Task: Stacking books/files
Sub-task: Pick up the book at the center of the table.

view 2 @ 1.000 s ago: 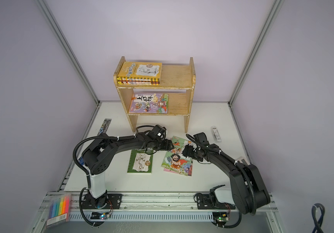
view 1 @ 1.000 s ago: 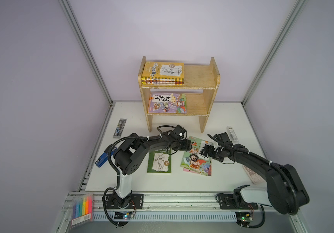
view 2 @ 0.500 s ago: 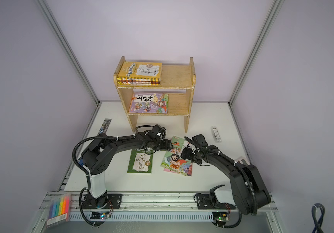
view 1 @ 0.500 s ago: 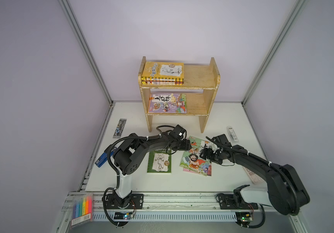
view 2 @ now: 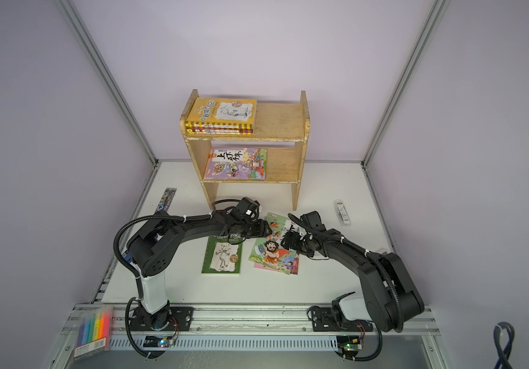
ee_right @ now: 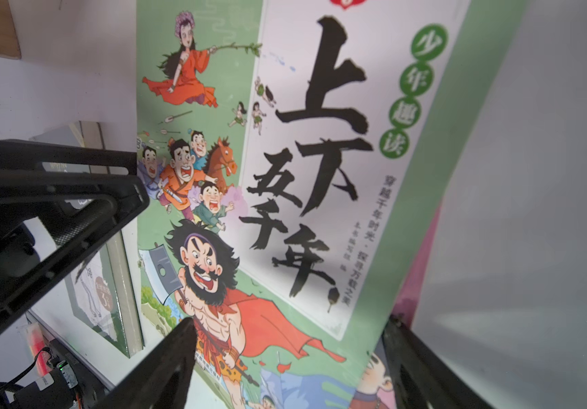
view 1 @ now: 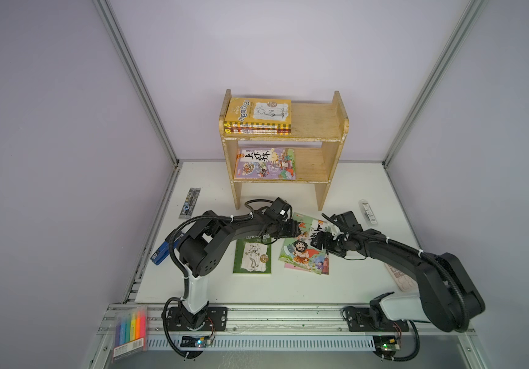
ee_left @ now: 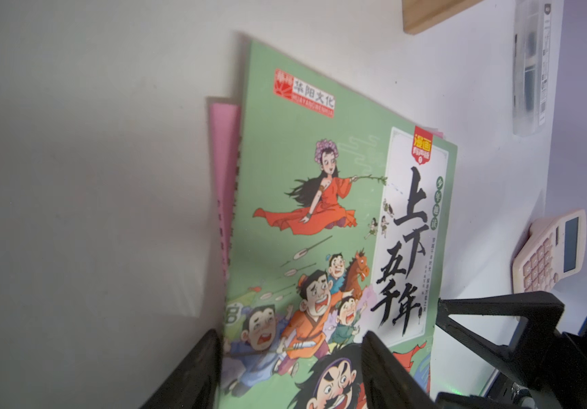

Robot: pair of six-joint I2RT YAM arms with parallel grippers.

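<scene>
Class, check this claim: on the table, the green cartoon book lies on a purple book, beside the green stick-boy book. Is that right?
No. The green cartoon book lies on a pink book, not purple, as the left wrist view shows, on the table beside the green stick-boy book.

A wooden shelf [view 1: 330, 121] stands at the back of the table [view 1: 352, 287]. Highlighters [view 1: 130, 332] lie by the front rail [view 1: 288, 311]. A blue object [view 1: 161, 252] and a pen pack [view 1: 189, 203] lie on the left, a clear case [view 1: 368, 211] and a calculator [ee_left: 550, 255] on the right.
</scene>
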